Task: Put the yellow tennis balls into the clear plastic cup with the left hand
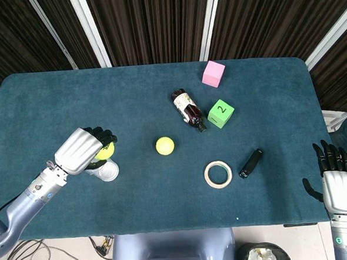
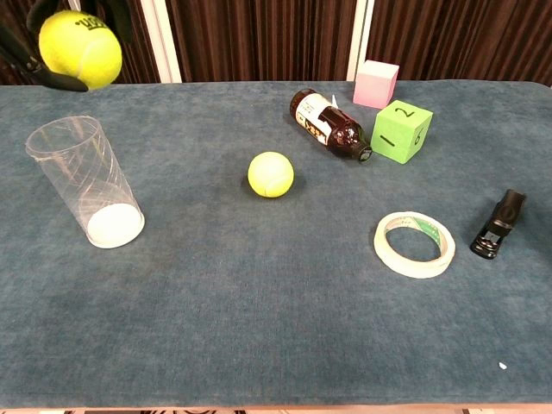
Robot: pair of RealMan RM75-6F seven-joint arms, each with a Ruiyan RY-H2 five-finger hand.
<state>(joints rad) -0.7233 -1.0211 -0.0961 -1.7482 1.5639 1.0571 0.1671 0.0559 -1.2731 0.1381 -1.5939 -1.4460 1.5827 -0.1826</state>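
The task is partway through its first half, by my reading. The left hand (image 1: 83,149) has its fingers wrapped around one yellow tennis ball (image 2: 79,49) and carries it in the air directly above the clear plastic cup (image 2: 84,183), which stands upright on the bench (image 1: 53,96) just below the hand. In the chest view the held ball sits above the cup's open rim, apart from it, so the drop has not been made.

The cup holds nothing: through its clear wall only the white base shows.

The second yellow tennis ball (image 1: 165,145) lies loose on the bench, well off to the far side of the left hand, toward the middle of the bench, near a brown bottle (image 1: 189,111). It remains to be fetched after this one goes in.

The right hand (image 1: 339,182) hangs at the bench's right edge, fingers spread, holding nothing.
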